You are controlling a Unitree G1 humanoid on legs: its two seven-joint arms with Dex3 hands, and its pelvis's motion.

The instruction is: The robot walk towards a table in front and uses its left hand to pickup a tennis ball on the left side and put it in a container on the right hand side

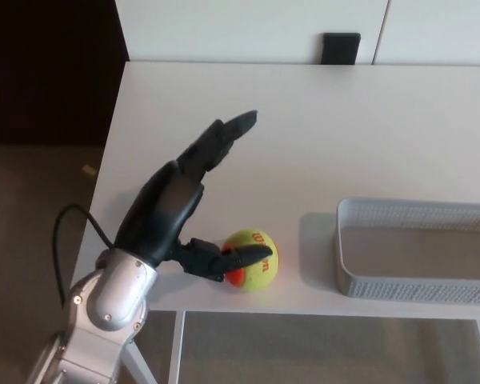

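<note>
The tennis ball point(254, 240) lies on the white table point(344, 120) close to the near edge, a little left of the middle of the view; it is yellow with an orange patch and red lettering on its skin (the patch is partly covered from this angle). The left hand point(172, 212) comes in from the lower left, above the table's near left corner, with its back turned up; its fingers point(224, 136) stretch out close together toward the far side of the table, well apart from the ball and closed on nothing. The thumb point(240, 256) points right and lies across the ball's near left side; it seems to touch the ball, though the view from above does not make the contact plain. Behind the hand, a silver forearm point(104, 308) runs down toward the bottom edge, with a black cable point(64, 232) looping out from it over the tan floor point(32, 200). To the right of the ball, apart from it, a pale mesh basket point(416, 212) stands on the table and runs out of the picture's right edge; a small black object point(342, 48) shows at the table's far edge against white panels point(248, 28).
</note>
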